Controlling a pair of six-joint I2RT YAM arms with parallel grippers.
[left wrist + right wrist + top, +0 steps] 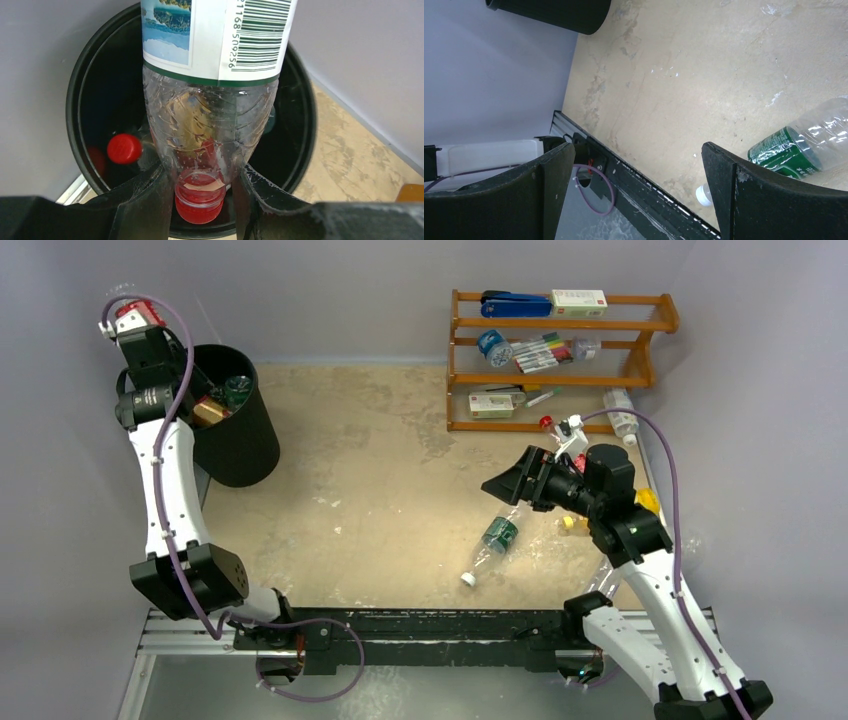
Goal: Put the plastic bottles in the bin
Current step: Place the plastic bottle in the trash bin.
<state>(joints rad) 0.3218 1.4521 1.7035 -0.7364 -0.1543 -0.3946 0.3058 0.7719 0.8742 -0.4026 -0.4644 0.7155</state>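
Left claw (202, 192): clamped on neck of red-capped bottle (210, 125), clear, white barcode label; held cap-down over mouth of bin (75, 100).
Bin: black, round, far-left on table (380, 440); other bottles inside, one red cap (124, 148) showing.
Right claw (639, 165): fingers spread wide, nothing between, above table.
Green-label bottle (495, 538): white cap, lying on table just beside right claw.
Yellow bottle (648, 500): by right arm.
Clear bottle (622, 412): beside wooden rack (600, 380).

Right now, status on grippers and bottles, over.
Left gripper shut on red-capped bottle, over the bin. Right gripper open, empty, near green-label bottle. Nothing blocking the drop.
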